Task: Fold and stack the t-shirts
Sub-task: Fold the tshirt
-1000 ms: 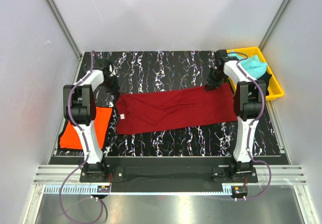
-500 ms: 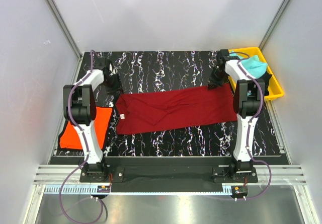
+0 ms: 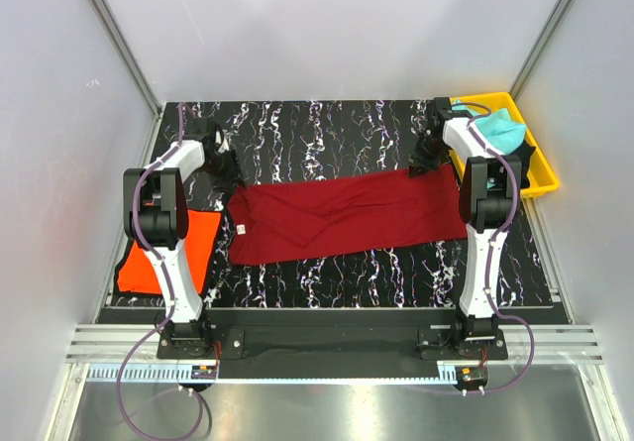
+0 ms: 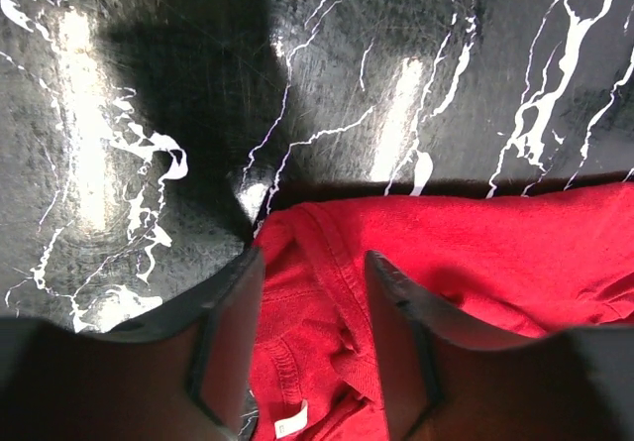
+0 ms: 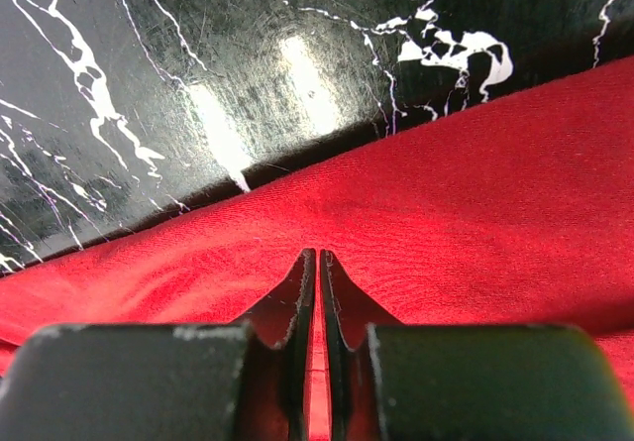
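No wording, brand, number or sign can be read anywhere; the small white neck label (image 4: 289,424) at the left end of the dark red t-shirt (image 3: 337,215) looks blank, too small to read.

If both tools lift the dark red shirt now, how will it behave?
Likely floppy: the dark red shirt lies creased and flat, so it should sag between grips. Probably light: thin cloth fits inside the nearly closed right tool. The left tool is open, so that end would stay behind.
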### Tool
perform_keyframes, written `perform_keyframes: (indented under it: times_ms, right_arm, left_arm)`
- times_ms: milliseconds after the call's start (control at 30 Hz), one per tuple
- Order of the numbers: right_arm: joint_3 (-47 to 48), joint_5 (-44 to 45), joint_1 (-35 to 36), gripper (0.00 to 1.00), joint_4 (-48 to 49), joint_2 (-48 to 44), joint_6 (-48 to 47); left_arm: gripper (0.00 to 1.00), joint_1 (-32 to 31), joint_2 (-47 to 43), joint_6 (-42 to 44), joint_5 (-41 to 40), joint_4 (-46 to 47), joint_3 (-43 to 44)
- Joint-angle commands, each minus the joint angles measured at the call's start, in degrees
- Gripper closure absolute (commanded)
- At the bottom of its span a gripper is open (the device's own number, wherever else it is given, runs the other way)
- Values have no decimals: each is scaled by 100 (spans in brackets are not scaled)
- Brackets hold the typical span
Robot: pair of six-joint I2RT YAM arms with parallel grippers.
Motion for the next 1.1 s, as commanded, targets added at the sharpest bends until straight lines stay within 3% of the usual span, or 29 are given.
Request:
perform_keyframes:
  times_ms: [0,233,367,767,900,933,967,1033,1067]
  right_arm:
    - [195,-85,-17,89,-35,109,-54]
    - [247,64,-61,89,-52,268,-54]
    - [291,135,-105,89,-61,425,-45]
    - [739,232,-237,89,-342,839,-54]
    - [1291,30,-237,85,-596,822,-63]
    - [1363,3,-228,84,-684,769,-10]
    - [1424,-32,-228,70,-720,647,16]
    - [1574,12,-184,60,-842,471,43]
    - [1618,38,-167,55,-887,279,17]
  left_arm:
    - [54,43,34,-39,80,8,-36]
    - [71,43,421,-74,53,-89,316]
    - [100,70,570,-170,-79,-98,474]
    - [100,184,808,-162,-703,-177,1115]
    - [96,175,650,-232,-738,-273,1353]
    - [86,175,536,-267,-816,-265,1301]
    - [77,149,274,-319,-921,-265,1240]
    - [67,96,-35,-346,-1185,-265,1134]
    - [57,35,-349,-355,-1308,-265,994]
